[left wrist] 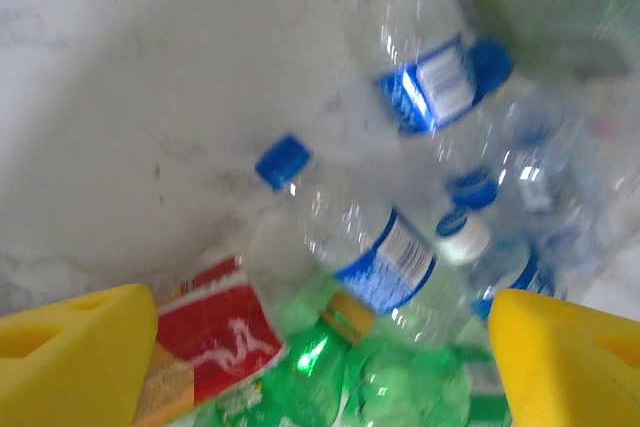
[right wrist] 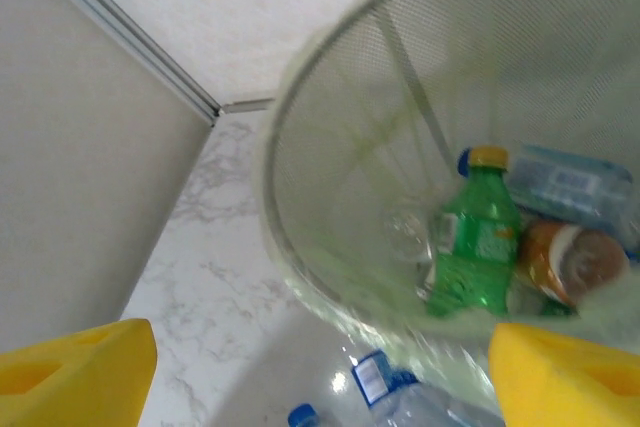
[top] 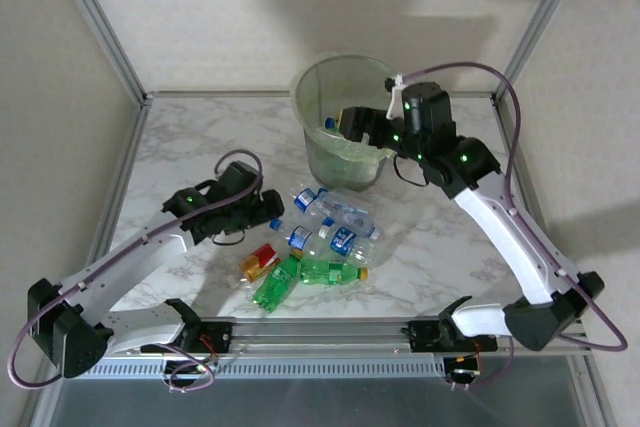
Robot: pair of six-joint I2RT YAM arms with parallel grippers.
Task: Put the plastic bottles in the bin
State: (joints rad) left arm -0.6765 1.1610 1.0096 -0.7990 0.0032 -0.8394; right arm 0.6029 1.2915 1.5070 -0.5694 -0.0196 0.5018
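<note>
Left wrist camera looks down on the plastic bottles [left wrist: 385, 252] left on the surface [top: 180, 147]. A clear one with a blue label and cap lies slantwise, with a red-labelled bottle [left wrist: 215, 337] and green bottles [left wrist: 400, 382] beside it, all touching in a heap toward the middle of the near edge. The bin [top: 312, 82] stands close to the far edge, a green bottle [right wrist: 475, 237] and a few others already at its bottom. The left claw [left wrist: 320, 362] hangs open above and to the left of the heap, yellow fingers [left wrist: 75, 357] spread wide with nothing between them. The right claw [right wrist: 320, 367] is likewise open and empty, poised above the bin's rim. The step looks like a pick by the left arm. It would do best to settle on that clear bottle, turn the claw across the body, close at the label, and lift straight so the neighbours don't roll.
</note>
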